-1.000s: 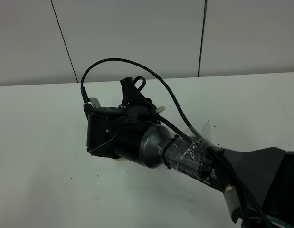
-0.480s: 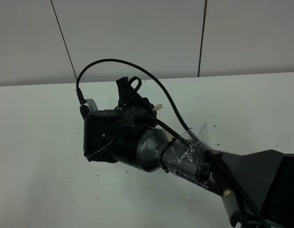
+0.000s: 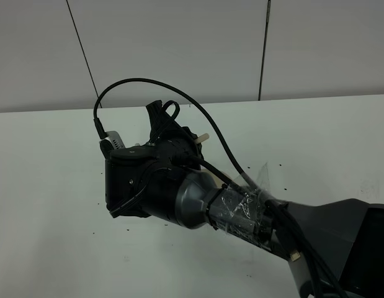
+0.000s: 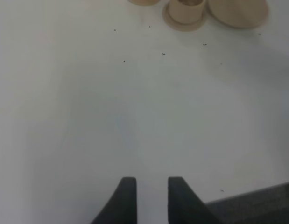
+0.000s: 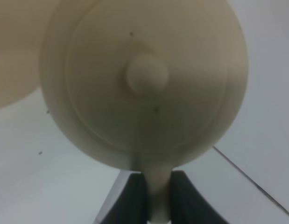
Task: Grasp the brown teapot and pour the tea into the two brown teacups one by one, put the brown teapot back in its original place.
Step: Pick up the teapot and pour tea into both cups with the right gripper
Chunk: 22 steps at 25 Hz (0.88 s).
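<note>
The right wrist view looks down on the brown teapot (image 5: pixel 144 93) with its knobbed lid (image 5: pixel 146 74). My right gripper (image 5: pixel 156 189) is shut on its straight handle (image 5: pixel 156 179). In the exterior high view the right arm (image 3: pixel 179 195) reaches across the middle and hides the teapot, apart from a small beige tip (image 3: pixel 206 137). My left gripper (image 4: pixel 152 198) hovers open over bare table with nothing between its fingers. Far ahead of it stand a brown teacup (image 4: pixel 185 9) on its small saucer and the wide flat saucer (image 4: pixel 237 11). The edge of another beige piece (image 4: pixel 143 1) shows beside them.
The white table (image 3: pixel 49 161) runs back to a grey panelled wall (image 3: pixel 179 49). Small dark specks dot the tabletop. A blurred beige round shape (image 5: pixel 13 56) lies below and beside the teapot. A black cable (image 3: pixel 136 84) loops above the right wrist.
In the exterior high view the right arm has shifted a little to the left, with its wrist and the cable loop. The beige tip has moved with it.
</note>
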Available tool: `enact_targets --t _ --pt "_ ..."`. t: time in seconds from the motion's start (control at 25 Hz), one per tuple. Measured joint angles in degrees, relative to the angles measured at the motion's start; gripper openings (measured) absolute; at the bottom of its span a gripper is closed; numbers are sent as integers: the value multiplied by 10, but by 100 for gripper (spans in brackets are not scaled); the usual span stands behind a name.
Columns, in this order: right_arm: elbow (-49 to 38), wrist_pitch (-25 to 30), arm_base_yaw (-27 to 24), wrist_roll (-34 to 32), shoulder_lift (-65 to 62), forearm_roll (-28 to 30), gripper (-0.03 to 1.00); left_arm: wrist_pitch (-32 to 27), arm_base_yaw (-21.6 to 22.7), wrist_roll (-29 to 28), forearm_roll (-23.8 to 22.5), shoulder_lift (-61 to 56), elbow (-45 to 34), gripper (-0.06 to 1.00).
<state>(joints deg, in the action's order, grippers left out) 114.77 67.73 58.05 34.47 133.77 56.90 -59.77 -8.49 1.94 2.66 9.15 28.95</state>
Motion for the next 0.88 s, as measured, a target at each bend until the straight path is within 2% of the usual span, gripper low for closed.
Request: enact_targets --t 0.88 --pt "0 0 0 6 0 27 10 0 0 0 0 0 0 24"
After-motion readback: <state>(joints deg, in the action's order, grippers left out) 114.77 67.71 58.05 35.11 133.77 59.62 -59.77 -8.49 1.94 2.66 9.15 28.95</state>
